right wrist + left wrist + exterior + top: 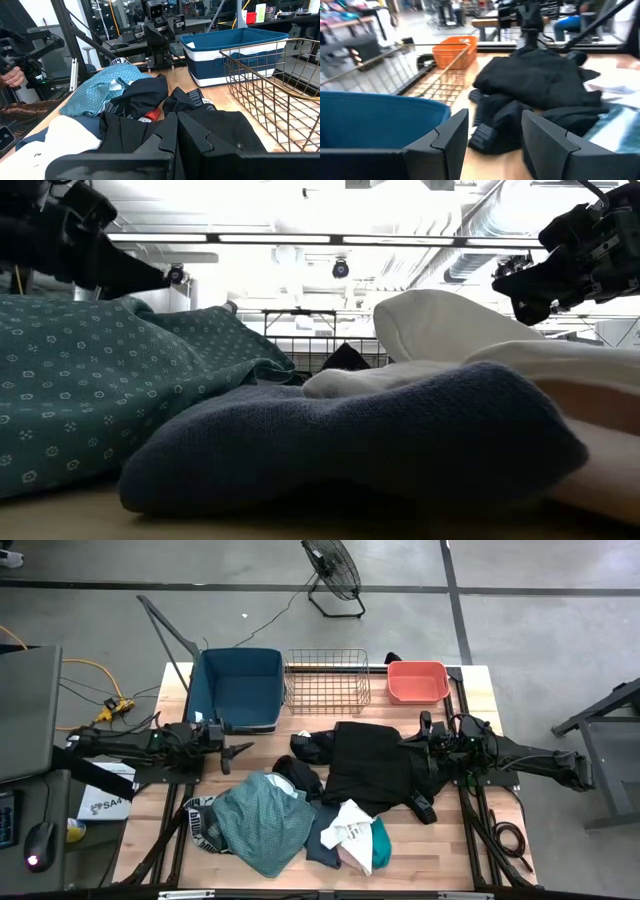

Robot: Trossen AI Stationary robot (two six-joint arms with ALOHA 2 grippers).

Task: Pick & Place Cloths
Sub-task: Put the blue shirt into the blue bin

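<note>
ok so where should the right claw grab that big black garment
Pinch the bunched fold along the big black garment edge nearest the right claw, coming straight down. It lies mostly flat, so only raised wrinkles offer purchase.

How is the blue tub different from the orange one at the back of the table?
The blue tub is clearly bigger and deeper than the coral tub. The blue tub sits at the back left, near the left claw; the coral tub sits at the back right, beyond the wire basket. Both are rigid and rectangular, and no cloth shows in either.
</note>
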